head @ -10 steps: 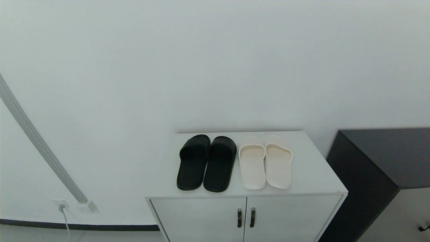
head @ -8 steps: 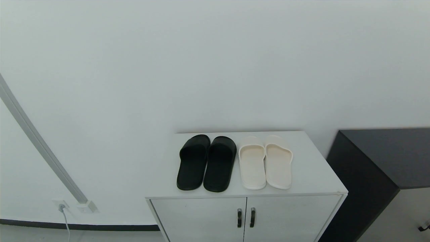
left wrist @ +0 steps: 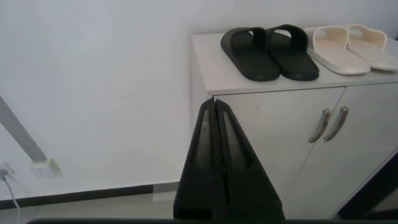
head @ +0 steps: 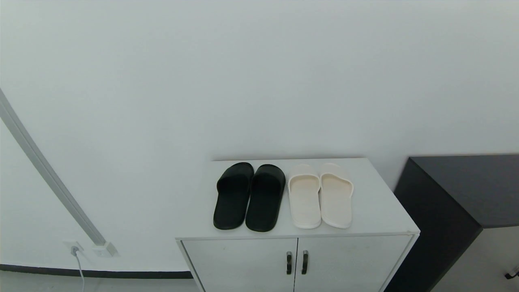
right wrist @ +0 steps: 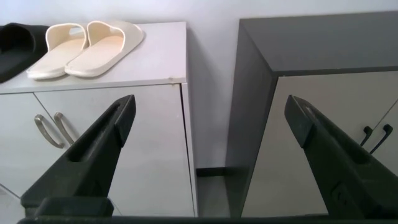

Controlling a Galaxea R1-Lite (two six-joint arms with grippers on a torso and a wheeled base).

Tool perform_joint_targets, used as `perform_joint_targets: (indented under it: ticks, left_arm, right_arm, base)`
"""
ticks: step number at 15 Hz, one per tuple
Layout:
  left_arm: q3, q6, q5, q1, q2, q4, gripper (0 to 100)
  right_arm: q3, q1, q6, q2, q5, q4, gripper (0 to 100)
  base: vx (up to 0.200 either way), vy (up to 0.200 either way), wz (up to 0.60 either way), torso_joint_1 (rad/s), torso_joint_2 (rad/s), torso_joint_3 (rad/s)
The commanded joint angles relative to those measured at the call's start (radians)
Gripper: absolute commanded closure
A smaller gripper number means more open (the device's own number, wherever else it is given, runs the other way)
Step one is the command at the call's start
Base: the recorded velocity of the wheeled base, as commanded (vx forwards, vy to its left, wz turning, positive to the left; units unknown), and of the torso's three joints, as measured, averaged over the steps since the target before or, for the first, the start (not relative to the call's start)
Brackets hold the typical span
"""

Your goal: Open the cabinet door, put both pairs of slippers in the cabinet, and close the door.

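Nothing moved: black slippers (head: 248, 196) and white slippers (head: 320, 195) lay side by side atop the shut cabinet (head: 377, 211). Left hand (left wrist: 215, 109) was pressed together, right hand (right wrist: 209, 102) spread.

I can't read any text, label, number or sign from here. The white cabinet (head: 377, 215), the black slippers (head: 248, 196), the cream slippers (head: 320, 195), the wall (head: 259, 81) and the dark unit (head: 466, 182) all show plain surfaces.

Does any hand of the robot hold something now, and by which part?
Nothing is held. The left hand is shut on nothing; the right hand is open and empty. The black slippers and white slippers lie on the cabinet.
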Motion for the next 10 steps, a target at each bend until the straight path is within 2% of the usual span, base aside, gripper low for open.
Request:
perform_joint_targets:
  ticks: [1, 3, 4, 5, 6, 7, 8, 9, 10]
  left_arm:
    - [-0.001, 0.0, 0.0, 0.0, 0.001, 0.0, 100]
    - [-0.001, -0.001, 0.0, 0.0, 0.001, 0.0, 100]
    - [-0.001, 0.0, 0.0, 0.0, 0.001, 0.0, 100]
    - [-0.001, 0.0, 0.0, 0.0, 0.001, 0.0, 100]
    - [0.0, 0.003, 0.0, 0.0, 0.001, 0.0, 100]
    - [-0.001, 0.0, 0.0, 0.0, 0.001, 0.0, 100]
    - [0.0, -0.001, 0.0, 0.0, 0.001, 0.0, 100]
    - [0.0, -0.001, 0.0, 0.0, 0.001, 0.0, 100]
    - [0.0, -0.001, 0.0, 0.0, 0.001, 0.0, 100]
  right_arm:
    - [0.0, 0.0, 0.0, 0.008, -0.003, 0.0, 0]
    - [-0.025, 0.002, 0.011, 0.037, -0.005, -0.014, 0]
    - [-0.236, 0.01, 0.126, 0.134, -0.008, -0.02, 0]
    - [-0.374, 0.017, 0.222, 0.223, -0.008, 0.021, 0]
    - [-0.457, 0.029, 0.172, 0.333, 0.024, 0.127, 0]
    - [-0.442, 0.034, 0.115, 0.427, 0.064, 0.167, 0]
    - [-0.408, 0.043, 0.104, 0.54, 0.087, 0.13, 0]
    - [-0.387, 0.051, 0.106, 0.616, 0.095, 0.075, 0]
    - [-0.342, 0.094, 0.109, 0.751, 0.101, -0.071, 0]
  base:
    - [0.0, 0.0, 0.0, 0.0, 0.0, 0.0]
    - [0.0, 0.0, 0.0, 0.0, 0.0, 0.0]
    - [0.0, 0.0, 0.0, 0.0, 0.0, 0.0]
    - [0.0, 0.0, 0.0, 0.0, 0.0, 0.0]
    - [0.0, 0.0, 0.0, 0.0, 0.0, 0.0]
    - [0.0, 0.0, 0.0, 0.0, 0.0, 0.0]
    - [0.0, 0.0, 0.0, 0.0, 0.0, 0.0]
    - [0.0, 0.0, 0.0, 0.0, 0.0, 0.0]
    - [0.0, 0.0, 0.0, 0.0, 0.0, 0.0]
